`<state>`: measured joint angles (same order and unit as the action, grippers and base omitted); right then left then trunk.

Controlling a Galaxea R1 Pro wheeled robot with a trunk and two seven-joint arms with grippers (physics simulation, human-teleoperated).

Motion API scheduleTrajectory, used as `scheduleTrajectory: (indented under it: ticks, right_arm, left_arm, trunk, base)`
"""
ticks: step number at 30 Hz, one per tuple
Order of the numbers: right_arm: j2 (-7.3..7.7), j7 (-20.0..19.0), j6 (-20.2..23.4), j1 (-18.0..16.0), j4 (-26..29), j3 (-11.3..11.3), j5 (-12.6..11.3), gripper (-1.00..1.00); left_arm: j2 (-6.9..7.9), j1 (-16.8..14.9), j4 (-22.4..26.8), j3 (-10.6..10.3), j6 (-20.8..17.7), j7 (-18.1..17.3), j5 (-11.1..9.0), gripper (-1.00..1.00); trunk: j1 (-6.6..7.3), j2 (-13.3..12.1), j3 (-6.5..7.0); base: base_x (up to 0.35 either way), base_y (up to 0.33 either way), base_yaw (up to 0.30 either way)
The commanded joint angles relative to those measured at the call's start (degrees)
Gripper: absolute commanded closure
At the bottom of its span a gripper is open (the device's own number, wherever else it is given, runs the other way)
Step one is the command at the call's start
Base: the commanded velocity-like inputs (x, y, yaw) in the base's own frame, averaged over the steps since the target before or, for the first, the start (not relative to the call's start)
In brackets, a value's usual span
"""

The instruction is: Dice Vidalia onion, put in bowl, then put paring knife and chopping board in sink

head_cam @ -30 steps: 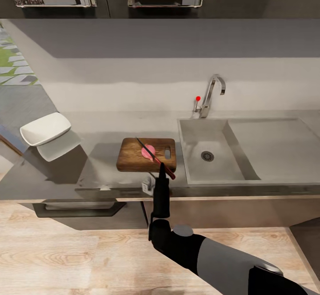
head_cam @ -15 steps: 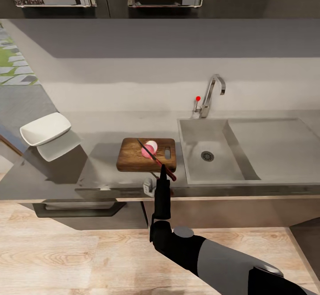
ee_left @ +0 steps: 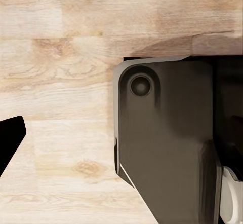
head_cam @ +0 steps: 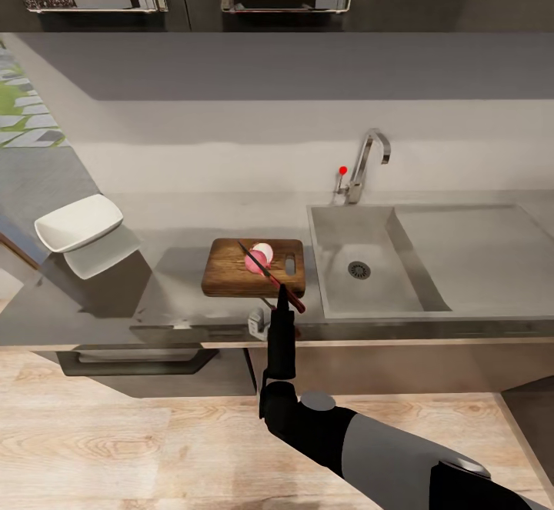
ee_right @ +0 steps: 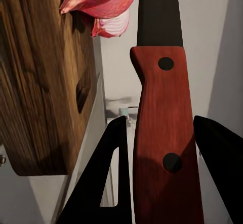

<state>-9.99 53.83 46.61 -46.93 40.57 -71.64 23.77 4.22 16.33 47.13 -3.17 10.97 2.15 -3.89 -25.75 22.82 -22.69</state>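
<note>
The right gripper [head_cam: 283, 300] pinches the red handle of the paring knife [head_cam: 265, 268], whose dark blade slants across the onion [head_cam: 258, 258] on the chopping board [head_cam: 231, 268]. The onion already shows a split, a pale cut face beside the pink skin, so dicing seems under way; good further cuts probably need the blade pressed straight down, keeping the pieces on the wood. The board is dark, grained timber with rounded corners and an oval hole near the sink [head_cam: 362, 275], a matt grey steel basin. The glossy white bowl [head_cam: 77, 221] sits far left on the reflective countertop [head_cam: 165, 283]. The left gripper is spread open.
</note>
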Motion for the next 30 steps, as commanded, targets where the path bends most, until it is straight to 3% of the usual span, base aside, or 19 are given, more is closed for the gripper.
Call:
scheduleTrajectory:
  ticks: [1, 30]
  right_arm:
    - [-0.01, 0.1, 0.2, -0.1, 0.0, -0.2, 0.0, 1.0]
    - [-0.01, 0.2, 0.2, -0.1, 0.0, -0.2, 0.0, 1.0]
  left_arm:
    - [0.06, 0.0, 0.1, -0.3, 0.1, 0.2, -0.4, -1.0]
    - [0.08, 0.0, 0.1, -0.3, 0.1, 0.2, -0.4, -1.0]
  trunk:
    - [-0.03, 0.1, -0.08]
    - [-0.03, 0.1, -0.08]
  base:
    - [0.0, 0.0, 0.0]
    - [0.0, 0.0, 0.0]
